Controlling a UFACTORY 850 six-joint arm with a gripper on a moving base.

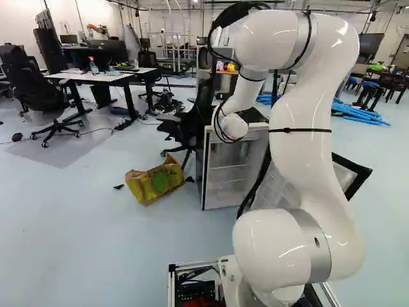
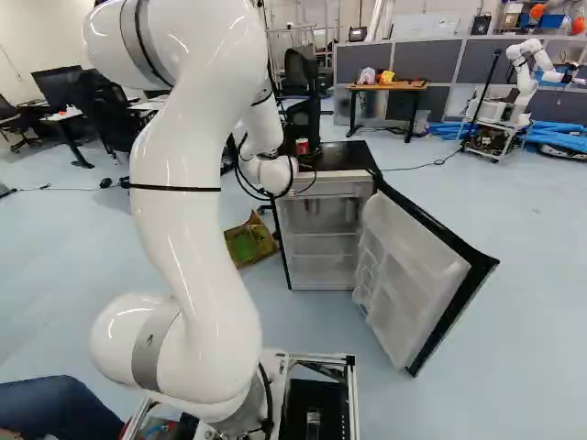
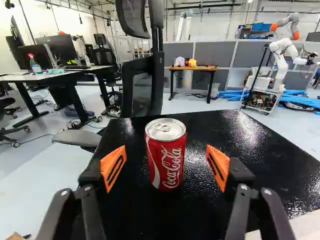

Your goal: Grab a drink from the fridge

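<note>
red can (image 3: 166,155) stands upright on the black fridge top (image 3: 245,137), in line ahead of the tool (image 3: 166,167) and centred on the gap between its orange pads (image 3: 113,168). the tool is open, a pad out to either side of the can, neither touching. the can's long axis runs across the line the pads would close along, so the next move seems to want a straight advance with little sideways correction; how near it lies in depth is hard to tell
</note>
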